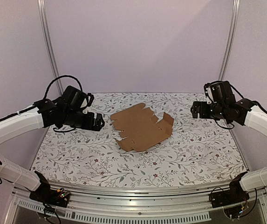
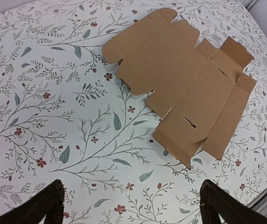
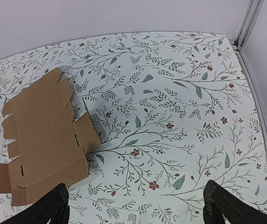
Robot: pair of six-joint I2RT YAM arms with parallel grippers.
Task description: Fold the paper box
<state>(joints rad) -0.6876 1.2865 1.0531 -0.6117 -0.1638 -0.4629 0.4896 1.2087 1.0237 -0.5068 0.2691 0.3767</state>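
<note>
Paper box (image 1: 140, 128) noted as 1 brown, unprinted die-cut cardboard sheet w/ flaps and rounded tabs, laid on floral-print table (image 1: 194, 158), approx. mid-table, between the 2 grippers and touched by neither. Sheet mostly flat. The end toward the R gripper is partly raised: 1 small flap and 1 long side strip are seen tilted up off the cloth. 2 short slots noted in the main panel in L wrist view. L gripper (image 1: 99, 122) held above the table, jaws spread wide, nothing between them. From L wrist cam, paper box (image 2: 184, 84) is found ahead of L gripper (image 2: 131, 203) and off to its right, well clear of both fingers. Only patterned cloth is seen in the gap betw. them. R gripper (image 1: 196, 110) likewise held above the table, jaws spread wide, nothing gripped. From R wrist cam, paper box (image 3: 44, 135) is found ahead of R gripper (image 3: 135, 198) and off to its left. The near corner of the sheet is seen close to the finger on that side, but no contact is made out. Cloth only in the gap betw. R fingers. In top view the 2 grippers are pointed inward toward the sheet from opposite sides, w/ L gripper's tips just beside the sheet's edge and R gripper's tips a little further off from the raised flap.
</note>
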